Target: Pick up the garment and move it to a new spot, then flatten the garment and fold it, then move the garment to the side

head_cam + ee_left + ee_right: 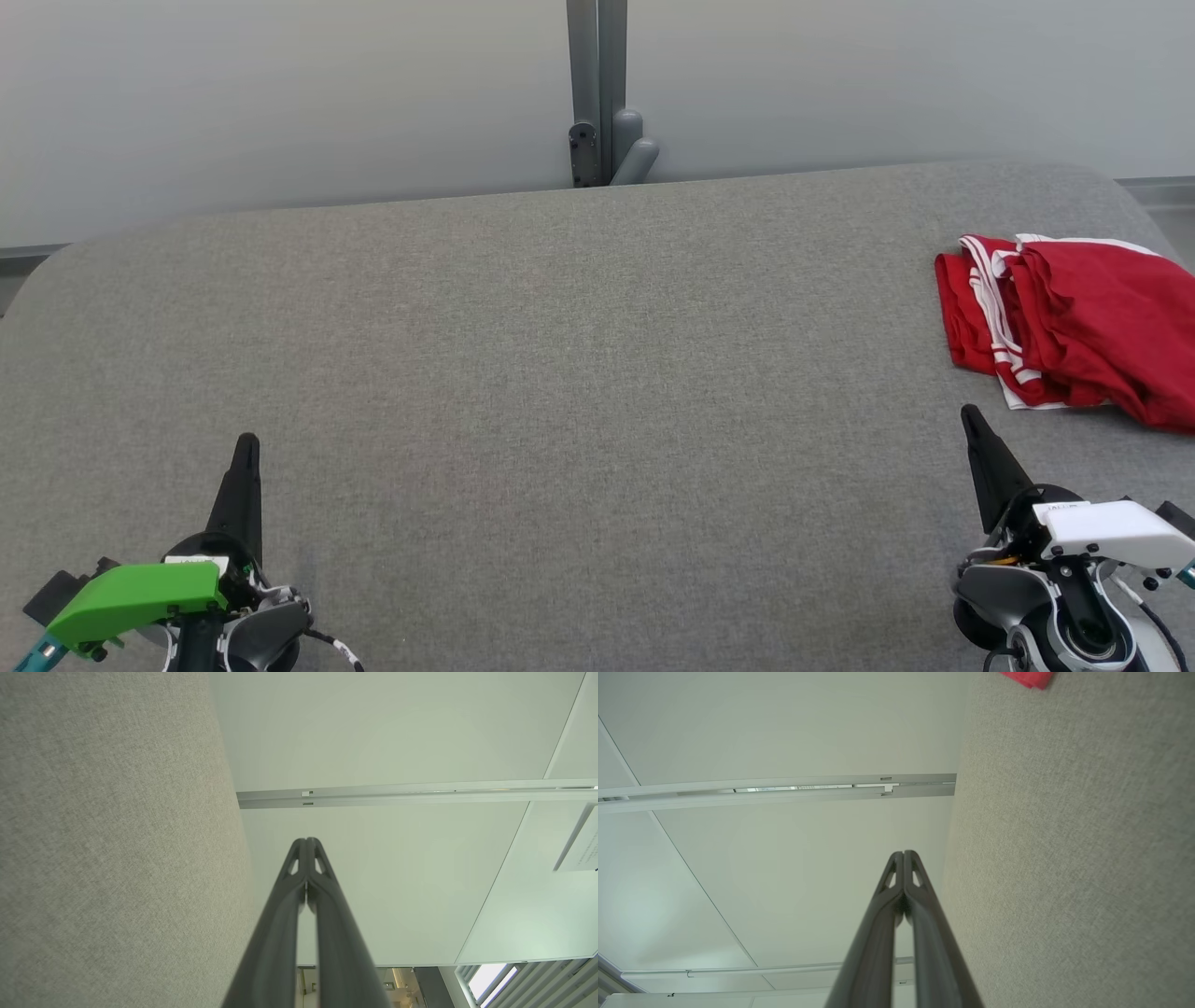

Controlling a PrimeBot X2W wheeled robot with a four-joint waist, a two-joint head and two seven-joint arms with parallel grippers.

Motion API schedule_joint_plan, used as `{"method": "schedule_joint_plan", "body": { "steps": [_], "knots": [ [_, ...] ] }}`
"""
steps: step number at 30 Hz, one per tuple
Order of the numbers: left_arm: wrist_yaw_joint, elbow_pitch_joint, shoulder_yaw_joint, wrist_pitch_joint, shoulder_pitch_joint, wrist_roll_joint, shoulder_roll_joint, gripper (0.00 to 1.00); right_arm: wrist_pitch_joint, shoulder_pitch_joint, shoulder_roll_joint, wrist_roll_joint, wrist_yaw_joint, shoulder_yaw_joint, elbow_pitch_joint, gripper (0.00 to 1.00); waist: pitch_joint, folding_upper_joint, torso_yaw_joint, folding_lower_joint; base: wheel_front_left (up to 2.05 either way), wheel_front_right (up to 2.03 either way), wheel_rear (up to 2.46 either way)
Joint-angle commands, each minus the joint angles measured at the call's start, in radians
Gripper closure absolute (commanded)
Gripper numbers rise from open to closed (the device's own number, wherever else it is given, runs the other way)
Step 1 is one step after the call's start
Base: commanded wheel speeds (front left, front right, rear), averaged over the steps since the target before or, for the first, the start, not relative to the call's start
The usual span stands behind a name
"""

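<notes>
Garment (1074, 322), one, red; left tool (246, 441) and right tool (968, 413), two, pinched closed, empty.

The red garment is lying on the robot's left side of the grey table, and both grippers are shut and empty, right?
Not quite: the head view shows the red garment lying on the robot's right side of the grey table, not its left. The rest stands: the left gripper and right gripper are both shut and empty.

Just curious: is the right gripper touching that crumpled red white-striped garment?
Apart. Head view shows bare grey fabric tabletop between the shut right gripper and the red white-trimmed garment.
</notes>
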Motion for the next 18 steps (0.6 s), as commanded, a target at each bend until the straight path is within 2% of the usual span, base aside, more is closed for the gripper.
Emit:
{"method": "schedule_joint_plan", "body": {
  "steps": [1, 18],
  "knots": [
    [-0.006, -0.001, 0.002, 0.005, -0.016, -0.001, 0.007, 1.00, 0.002, -0.006, -0.004, 0.007, 0.000, -0.002, -0.005, 1.00, 0.000, -0.0001, 0.000, 0.0000, 0.00, 0.00, 0.00],
    [-0.006, -0.001, 0.002, 0.005, -0.016, -0.001, 0.007, 1.00, 0.001, -0.006, -0.004, 0.007, 0.000, -0.001, -0.005, 1.00, 0.000, -0.0001, 0.000, 0.0000, 0.00, 0.00, 0.00]
  ]
}}
